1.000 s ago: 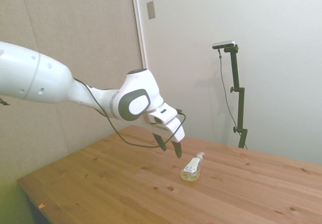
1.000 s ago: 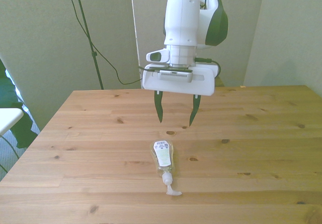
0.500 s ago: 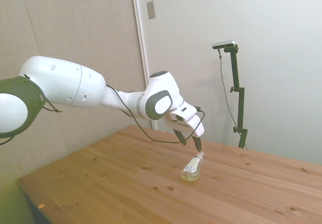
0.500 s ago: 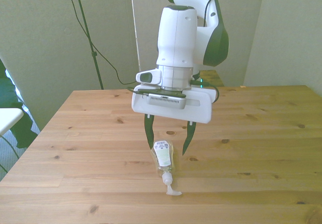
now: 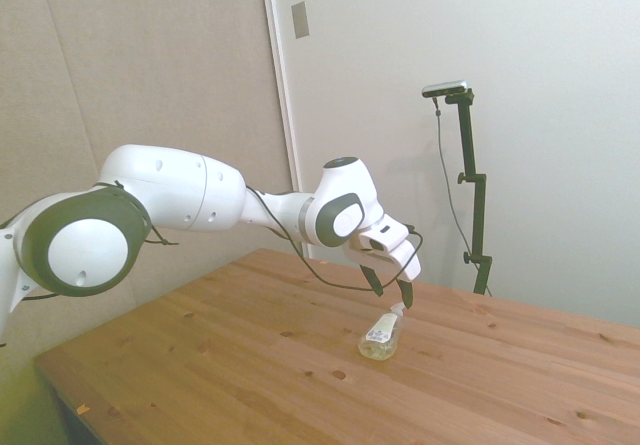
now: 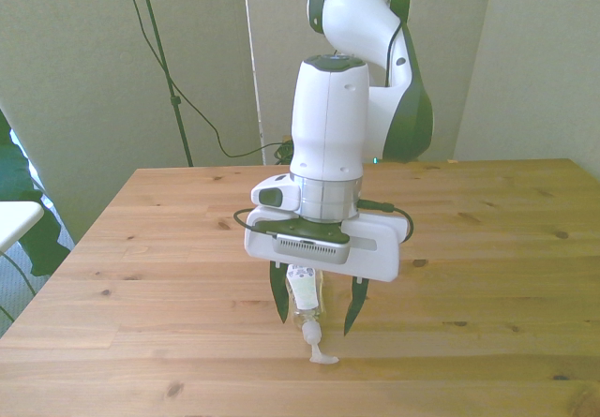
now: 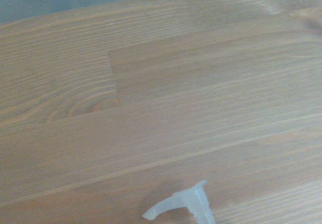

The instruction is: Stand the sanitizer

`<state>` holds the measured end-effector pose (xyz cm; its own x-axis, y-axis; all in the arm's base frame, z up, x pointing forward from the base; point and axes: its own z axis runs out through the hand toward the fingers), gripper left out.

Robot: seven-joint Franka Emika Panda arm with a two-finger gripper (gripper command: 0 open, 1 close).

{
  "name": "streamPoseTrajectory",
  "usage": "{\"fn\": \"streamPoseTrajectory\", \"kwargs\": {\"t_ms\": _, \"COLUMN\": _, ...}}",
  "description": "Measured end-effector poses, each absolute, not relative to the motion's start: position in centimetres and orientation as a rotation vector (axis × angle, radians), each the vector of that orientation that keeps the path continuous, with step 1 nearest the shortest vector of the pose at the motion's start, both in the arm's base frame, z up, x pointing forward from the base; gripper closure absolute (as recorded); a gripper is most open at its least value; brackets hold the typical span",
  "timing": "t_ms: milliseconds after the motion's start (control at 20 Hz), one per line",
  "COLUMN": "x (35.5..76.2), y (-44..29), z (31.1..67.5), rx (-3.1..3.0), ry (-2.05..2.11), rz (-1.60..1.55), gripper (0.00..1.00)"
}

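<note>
While the sanitizer lies flat on the desk, its nozzle end is straddled by the tool, fingers spread apart. If closed on the thin neck, the bottle could be pivoted or slipped loose.

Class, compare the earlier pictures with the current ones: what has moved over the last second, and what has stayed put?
The gripper has travelled forward and down, its open fingers now straddling the sanitizer near its pump end, without closing on it. The sanitizer lies on its side in the same spot on the table, nozzle pointing away from the robot.
</note>
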<state>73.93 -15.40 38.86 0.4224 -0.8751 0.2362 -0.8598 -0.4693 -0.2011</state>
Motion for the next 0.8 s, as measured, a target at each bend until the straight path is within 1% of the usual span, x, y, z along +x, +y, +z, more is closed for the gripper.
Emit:
{"fn": "streamPoseTrajectory", "kwargs": {"t_ms": 300, "x": 75.2, "y": -16.1, "z": 36.7, "rx": -2.647, "ry": 1.598, "rz": -0.41, "gripper": 0.0}}
{"fn": "streamPoseTrajectory", "kwargs": {"t_ms": 500, "x": 75.7, "y": -16.5, "z": 36.1, "rx": -2.663, "ry": 1.596, "rz": -0.384, "gripper": 0.0}}
{"fn": "streamPoseTrajectory", "kwargs": {"t_ms": 550, "x": 75.7, "y": -16.6, "z": 36.1, "rx": -2.667, "ry": 1.596, "rz": -0.376, "gripper": 1.0}}
{"fn": "streamPoseTrajectory", "kwargs": {"t_ms": 800, "x": 76.5, "y": -16.4, "z": 35.7, "rx": -2.689, "ry": 1.57, "rz": -0.333, "gripper": 1.0}}
